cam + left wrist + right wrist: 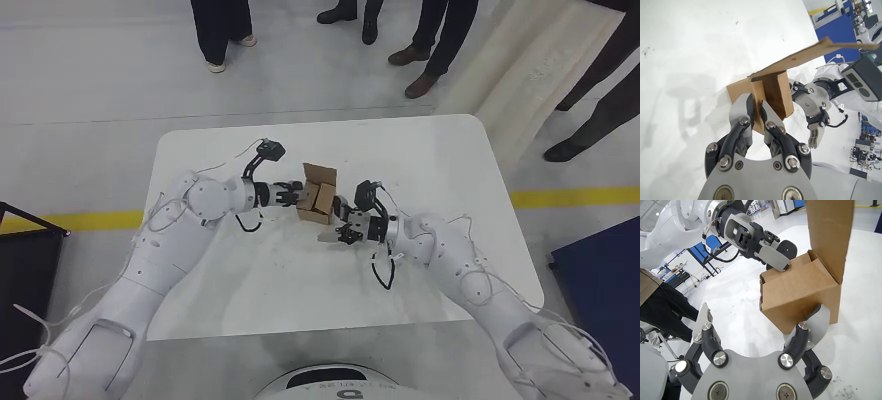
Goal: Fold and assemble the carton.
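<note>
Small brown cardboard carton (318, 195) near centre of white rounded table (220, 290), one top flap raised, end flaps folded inward. Left gripper (756, 102) slightly open at carton's edge panel, pads either side of cardboard. Right gripper (762, 309) at opposite side, jaws spread wide, one finger (820, 315) touching carton's side wall.

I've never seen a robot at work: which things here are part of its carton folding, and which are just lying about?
Part of the job: brown cardboard carton, flap raised; left gripper, slightly open at a carton wall; right gripper, open, one finger against the carton's side.
Just there: white table; small dark specks on it; yellow floor stripe.
</note>
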Robot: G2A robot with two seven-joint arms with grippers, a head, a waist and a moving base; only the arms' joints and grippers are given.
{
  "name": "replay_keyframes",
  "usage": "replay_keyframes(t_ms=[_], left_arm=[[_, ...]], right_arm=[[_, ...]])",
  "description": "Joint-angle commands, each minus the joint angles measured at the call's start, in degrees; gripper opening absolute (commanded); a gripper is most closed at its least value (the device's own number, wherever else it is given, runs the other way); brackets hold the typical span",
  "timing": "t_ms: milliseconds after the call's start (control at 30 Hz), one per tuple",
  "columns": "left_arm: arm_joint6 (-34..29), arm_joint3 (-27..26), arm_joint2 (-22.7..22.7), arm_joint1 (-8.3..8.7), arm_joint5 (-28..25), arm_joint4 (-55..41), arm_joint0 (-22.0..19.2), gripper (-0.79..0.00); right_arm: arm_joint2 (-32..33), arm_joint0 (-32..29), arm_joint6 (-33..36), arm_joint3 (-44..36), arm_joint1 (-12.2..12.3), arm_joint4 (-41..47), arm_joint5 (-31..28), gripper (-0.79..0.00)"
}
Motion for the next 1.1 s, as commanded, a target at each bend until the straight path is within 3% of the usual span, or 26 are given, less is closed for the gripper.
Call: replay_keyframes(t_ms=[0,33,267,433,467,567,667,867,1067], left_arm=[[-0.38,0.55,-0.75,0.11,-0.67,-1.94,0.26,-0.071],[-0.69,0.85,-1.21,0.20,-1.05,-2.90,0.40,0.000],[-1.88,4.95,-7.07,1.55,-3.86,-9.44,1.19,0.000],[1.42,9.19,-10.09,1.99,-5.19,-11.06,-0.29,0.000],[2.32,10.09,-9.76,1.80,-5.33,-10.75,-1.06,-0.043],[4.19,13.51,-7.02,0.51,-4.83,-11.35,-4.06,-0.117],[4.78,17.67,-2.68,-1.46,-3.84,-11.34,-8.05,-0.139],[4.38,26.35,5.69,-5.91,-3.14,-10.35,-14.84,-0.117],[3.35,33.01,9.63,-9.06,-6.91,-11.34,-18.41,-0.111]], right_arm=[[0.44,0.21,-0.73,0.31,0.01,-0.63,0.36,0.000],[0.71,0.30,-1.13,0.41,0.05,-1.07,0.63,0.000],[2.26,0.21,-4.33,-0.33,0.35,-6.28,4.31,0.000],[2.41,-0.05,-6.89,-1.79,0.35,-12.03,9.05,0.000],[2.25,-0.14,-7.37,-2.11,0.32,-13.30,9.83,0.000],[1.87,-0.39,-8.67,-2.83,0.26,-16.82,12.17,-0.006],[1.80,-0.73,-9.92,-3.33,0.26,-19.35,14.31,-0.018],[2.19,-1.51,-11.46,-3.59,0.25,-21.29,17.15,-0.040],[2.34,-1.71,-12.68,-3.26,0.02,-23.30,21.06,-0.062]])
